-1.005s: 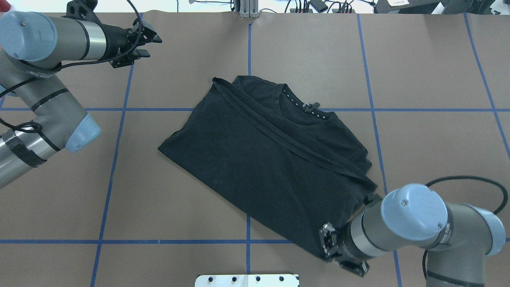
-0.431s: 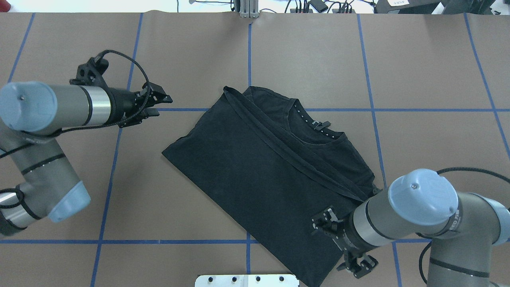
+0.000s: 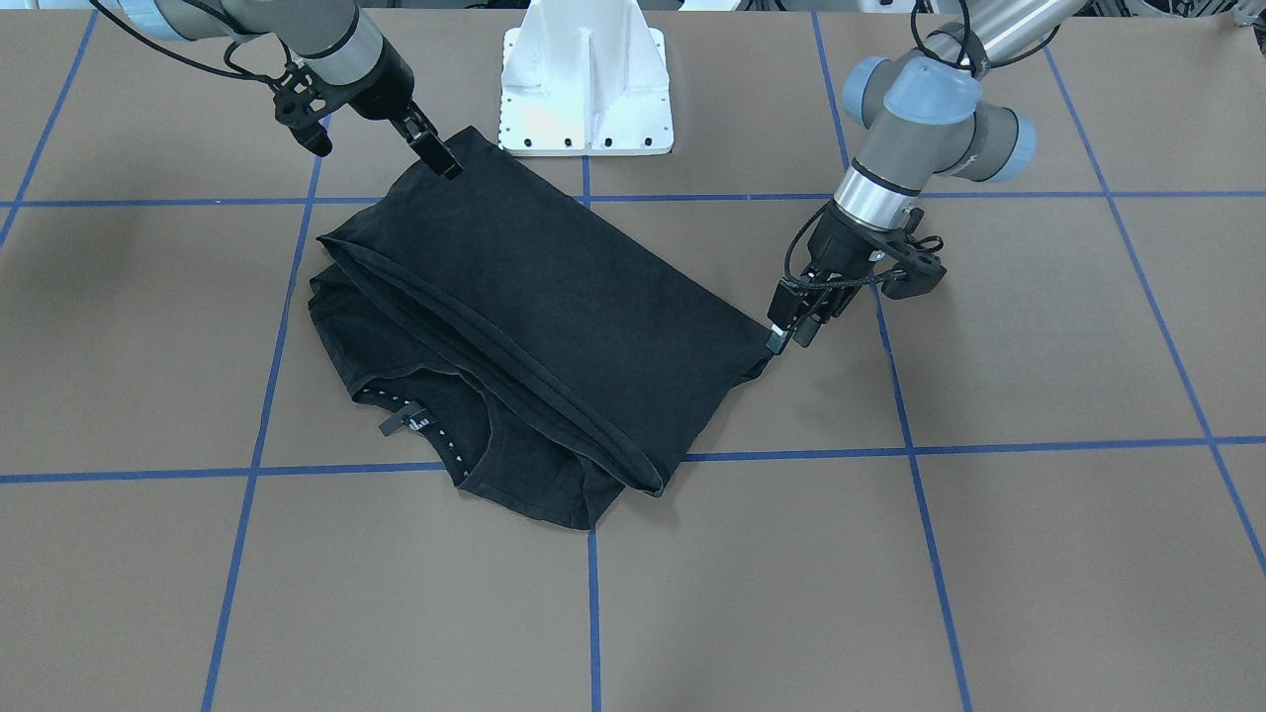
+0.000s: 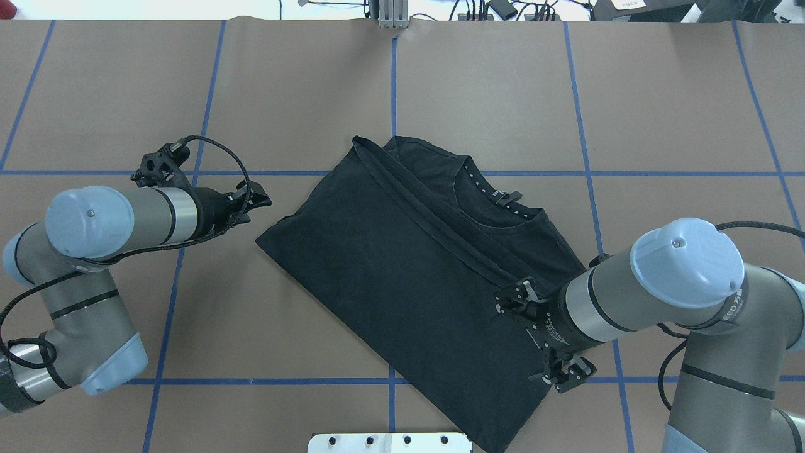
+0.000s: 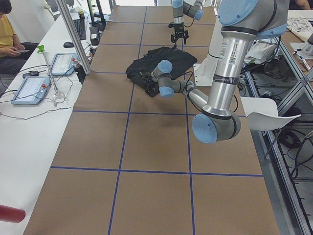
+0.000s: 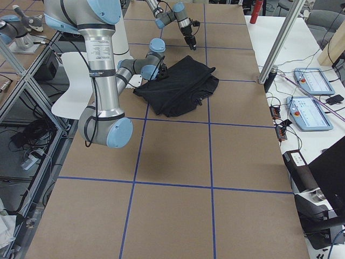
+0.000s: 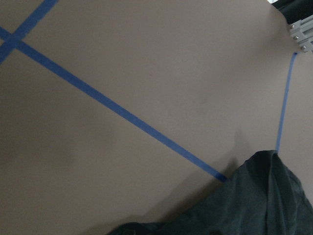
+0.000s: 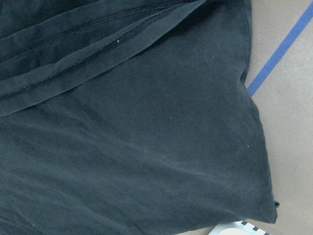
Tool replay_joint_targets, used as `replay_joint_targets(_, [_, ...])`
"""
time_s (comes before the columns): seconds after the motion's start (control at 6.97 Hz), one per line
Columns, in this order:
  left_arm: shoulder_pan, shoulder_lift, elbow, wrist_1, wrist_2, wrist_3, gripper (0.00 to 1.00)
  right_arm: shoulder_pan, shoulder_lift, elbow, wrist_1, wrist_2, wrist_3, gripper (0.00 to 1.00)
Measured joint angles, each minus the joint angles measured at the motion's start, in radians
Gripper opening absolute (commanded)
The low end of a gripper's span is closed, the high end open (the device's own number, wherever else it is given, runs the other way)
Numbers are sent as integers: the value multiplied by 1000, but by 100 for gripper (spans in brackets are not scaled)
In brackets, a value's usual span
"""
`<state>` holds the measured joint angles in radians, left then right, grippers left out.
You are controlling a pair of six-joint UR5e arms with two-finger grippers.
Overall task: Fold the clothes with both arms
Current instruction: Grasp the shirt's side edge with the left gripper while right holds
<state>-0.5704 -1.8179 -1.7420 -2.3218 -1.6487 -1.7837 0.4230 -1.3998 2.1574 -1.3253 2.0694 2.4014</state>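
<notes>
- Exterior front-facing view: black T-shirt [image 3: 554, 297] lies folded on the brown surface [image 3: 989, 554], stretched between the two sets of fingers.
- Left fingers [image 3: 778, 334] point down, just beside the shirt's pointed corner. A narrow gap shows between them with nothing in it. Whether the tips touch the cloth is too small to tell.
- Right fingers [image 3: 438, 156] hover well above the shirt's opposite corner, the one nearest the white base [image 3: 586, 89]. They read as one dark bar, so cannot tell if they are apart or closed.
- Overhead view: right fingers are visible at the end of the right arm, above the shirt [image 4: 402, 270]. Left arm [image 4: 126, 217] reaches in low, its fingers [image 4: 258, 200] just short of the near corner.
- Dotted collar [image 4: 497, 201] and a small neck label lie on the far side of the shirt from both sets of fingers. The folded-over layer with its hem band covers the rest of the front.
- Neither wrist view shows any fingers. Left one gets only a dark shirt corner [image 7: 264, 196] cut off at the frame edge, plus blue tape lines [image 7: 122, 112]. Right one is filled with cloth and hem seams.
- Side views: both sets of fingers are too small to judge. A person [image 5: 10, 39] is cut off at the exterior left view's edge.
</notes>
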Motion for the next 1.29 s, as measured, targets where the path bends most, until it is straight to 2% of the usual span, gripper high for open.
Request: replay_joint_targets(1.29, [50, -3, 64, 6, 12, 1, 55, 12, 15, -17, 0, -5, -1, 100])
